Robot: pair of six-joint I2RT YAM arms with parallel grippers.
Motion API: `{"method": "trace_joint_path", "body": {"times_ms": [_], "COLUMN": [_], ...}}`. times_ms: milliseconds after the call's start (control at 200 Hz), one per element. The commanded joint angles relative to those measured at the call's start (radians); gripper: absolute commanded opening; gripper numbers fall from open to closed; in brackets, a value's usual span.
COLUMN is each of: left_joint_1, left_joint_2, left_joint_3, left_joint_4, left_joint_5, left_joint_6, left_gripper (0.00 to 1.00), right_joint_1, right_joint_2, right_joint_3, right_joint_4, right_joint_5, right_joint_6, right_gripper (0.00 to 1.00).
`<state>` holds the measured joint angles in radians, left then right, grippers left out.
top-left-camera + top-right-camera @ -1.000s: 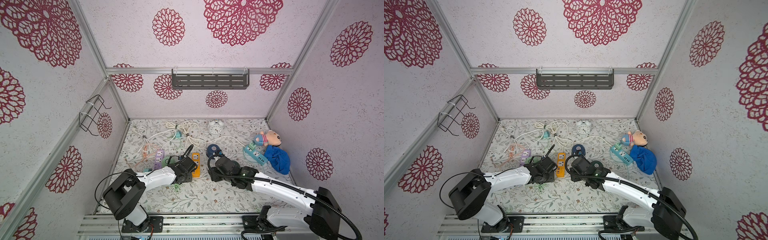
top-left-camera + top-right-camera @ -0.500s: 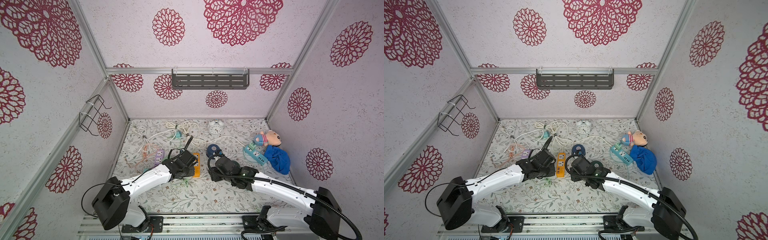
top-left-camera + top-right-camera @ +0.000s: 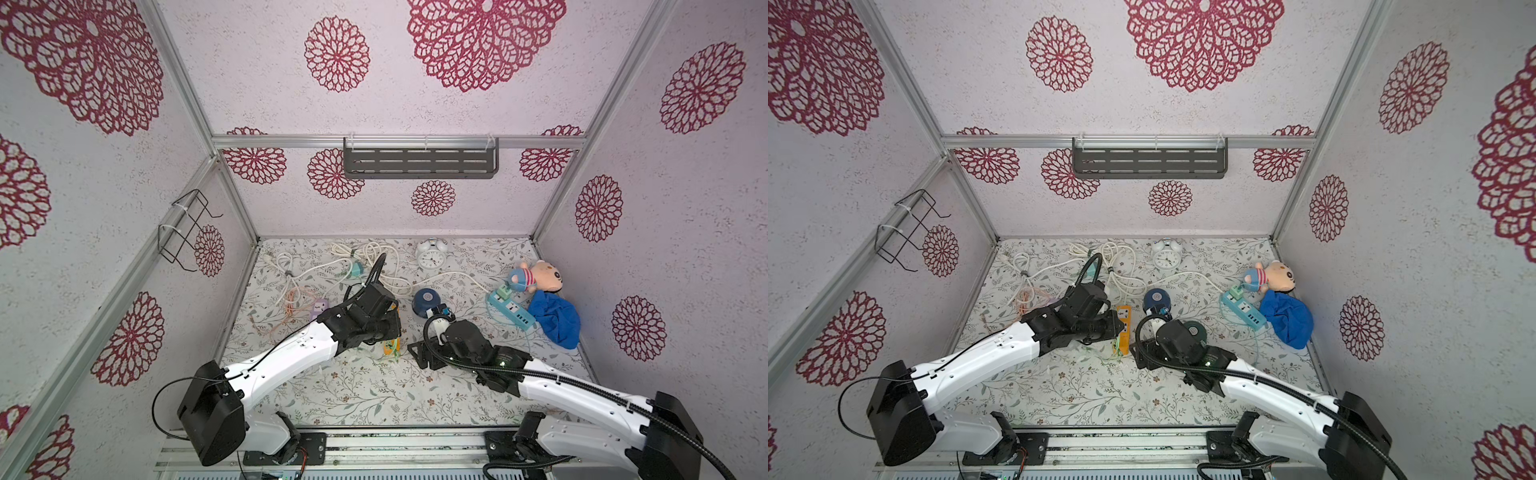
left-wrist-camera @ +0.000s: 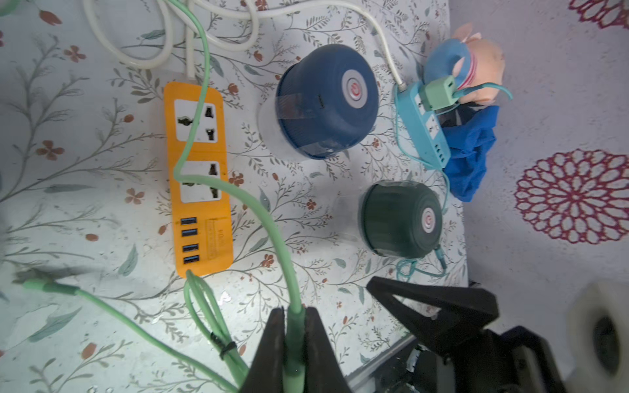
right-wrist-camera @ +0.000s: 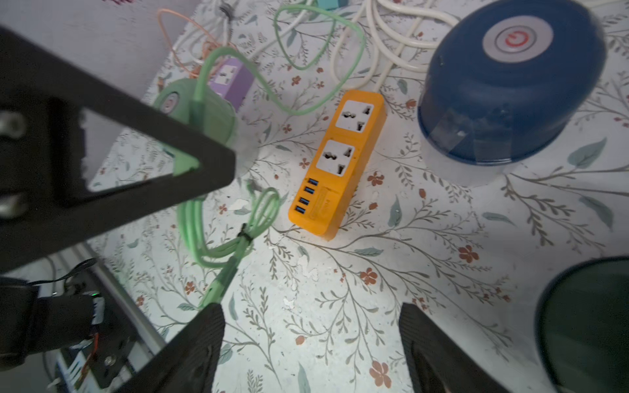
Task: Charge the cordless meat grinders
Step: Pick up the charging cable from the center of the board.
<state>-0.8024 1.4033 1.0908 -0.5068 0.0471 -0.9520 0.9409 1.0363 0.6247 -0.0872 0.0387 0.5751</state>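
The left gripper (image 4: 294,316) has its two black fingers (image 4: 269,347) pressed together on a green cable (image 4: 287,272). The cable comes out from between the fingertips and arches over the orange power strip (image 4: 218,234) lying just beyond them, crossing both of its sockets. A loop of the same cable, bound with a black tie (image 4: 223,345), lies close beside these fingers at the USB end of the strip. Farther out past the left fingertips the navy blue grinder (image 4: 326,105) stands upright next to the orange strip. The dark green grinder (image 4: 401,221) stands nearer, towards the right gripper's side. A teal cable meets its lower edge and the blue power strip (image 4: 425,132) lies beyond it. The right gripper (image 5: 310,316) holds its fingers (image 5: 197,350) wide apart above the floral cloth (image 5: 340,289), gripping nothing. A thickened end of the green cable points at one of these fingertips; whether it touches cannot be told. The dark green grinder sits just outside the other right finger, and the navy blue grinder and the orange strip lie ahead of both. The mint green grinder (image 5: 218,119) stands beyond the left gripper's finger, seen from the right wrist, with the green cable running across its dome and the purple power strip (image 5: 231,78) just behind it.
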Motion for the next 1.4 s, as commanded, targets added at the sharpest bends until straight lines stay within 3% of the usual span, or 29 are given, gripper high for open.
{"method": "trace_joint_path", "body": {"times_ms": [0,170,375,701,981,1156,1236,1276,1331,1396], "left_joint_1": [0.001,0.001,0.000,0.001,0.004,0.007,0.016,0.024,0.041,0.067], "left_joint_2": [0.015,0.025,0.013,-0.025,-0.072,-0.095,-0.107,-0.111,-0.118,-0.123], "left_joint_3": [0.044,0.096,0.140,0.181,0.185,0.185,0.185,0.187,0.188,0.196], "left_joint_4": [0.049,0.041,0.040,0.065,0.091,0.093,0.087,0.082,0.076,0.053], "left_joint_5": [0.021,0.022,0.025,0.056,0.059,0.051,0.038,0.032,0.025,0.010], "left_joint_6": [-0.031,-0.047,-0.067,-0.116,-0.140,-0.146,-0.142,-0.139,-0.130,-0.110], "left_gripper": [0.11,0.11,0.12,0.12,0.12,0.14,0.22,0.31,0.54,0.80], "right_joint_1": [-0.004,-0.004,-0.004,-0.012,-0.064,-0.069,-0.069,-0.068,-0.071,-0.079], "right_joint_2": [-0.090,-0.163,-0.089,0.071,0.150,0.177,0.179,0.177,0.170,0.158], "right_joint_3": [-0.071,-0.173,-0.167,-0.079,-0.015,0.025,0.047,0.057,0.076,0.105], "right_joint_4": [0.203,0.315,0.343,0.416,0.510,0.507,0.492,0.481,0.453,0.418], "right_joint_5": [-0.103,-0.145,-0.117,-0.017,-0.101,-0.148,-0.169,-0.177,-0.181,-0.190], "right_joint_6": [-0.017,-0.023,-0.054,-0.109,-0.096,-0.089,-0.079,-0.069,-0.054,-0.036], "right_gripper": [0.80,0.74,0.88,0.86,0.58,0.34,0.21,0.11,0.00,0.00]}}
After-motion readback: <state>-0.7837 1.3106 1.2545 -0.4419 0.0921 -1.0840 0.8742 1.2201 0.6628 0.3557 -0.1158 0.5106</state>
